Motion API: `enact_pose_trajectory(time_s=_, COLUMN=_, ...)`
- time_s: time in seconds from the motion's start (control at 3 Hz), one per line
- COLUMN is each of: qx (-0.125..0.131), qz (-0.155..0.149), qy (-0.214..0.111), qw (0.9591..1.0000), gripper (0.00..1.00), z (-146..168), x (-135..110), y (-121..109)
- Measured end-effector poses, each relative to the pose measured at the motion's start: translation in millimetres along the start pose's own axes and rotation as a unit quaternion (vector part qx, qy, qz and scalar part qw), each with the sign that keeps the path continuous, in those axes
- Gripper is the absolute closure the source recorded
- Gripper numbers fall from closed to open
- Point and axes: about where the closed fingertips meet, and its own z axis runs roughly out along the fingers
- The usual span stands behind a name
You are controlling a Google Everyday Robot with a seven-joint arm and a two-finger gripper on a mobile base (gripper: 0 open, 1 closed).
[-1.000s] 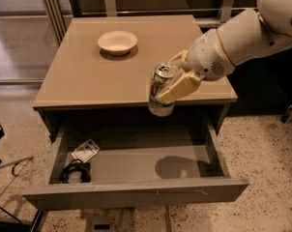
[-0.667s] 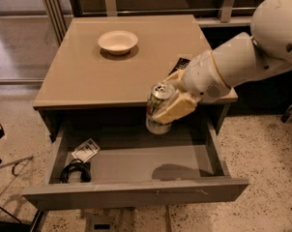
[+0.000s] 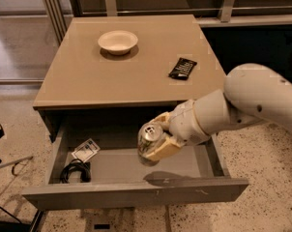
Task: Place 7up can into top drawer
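Note:
The 7up can (image 3: 149,140), pale with a silver top and pull tab, is held in my gripper (image 3: 160,138), whose tan fingers (image 3: 166,149) are shut on its sides. The can hangs upright, slightly tilted, above the middle of the open top drawer (image 3: 136,192), a little over its grey floor. Its shadow falls on the floor near the drawer's front panel. My white arm reaches in from the right.
The drawer holds a black coiled cable (image 3: 75,171) and a small packet (image 3: 86,150) at its left end. On the tan cabinet top (image 3: 88,81) stand a white bowl (image 3: 117,41) and a flat black packet (image 3: 182,68). Speckled floor lies around.
My gripper has carried the can down and forward from the cabinet's front edge into the space over the open drawer. The black packet on the top is now uncovered.

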Motion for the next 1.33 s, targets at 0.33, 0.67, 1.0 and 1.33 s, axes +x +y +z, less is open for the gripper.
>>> enact_pose_trajectory(time_s=0.33, qx=0.007, qz=0.000, qy=0.001, qw=1.0000, gripper=1.00, z=16, x=11, y=1)
enact_pose_trajectory(time_s=0.67, qx=0.006, qz=-0.009, qy=0.010, qw=0.9999, gripper=1.00, z=20, x=23, y=1)
enact_pose_trajectory(time_s=1.0, qx=0.013, qz=-0.020, qy=0.024, qw=0.9994, gripper=1.00, z=33, x=47, y=-7)
enact_pose_trajectory(time_s=1.33, qx=0.018, qz=-0.027, qy=0.029, qw=0.9990, gripper=1.00, z=44, x=64, y=-20)
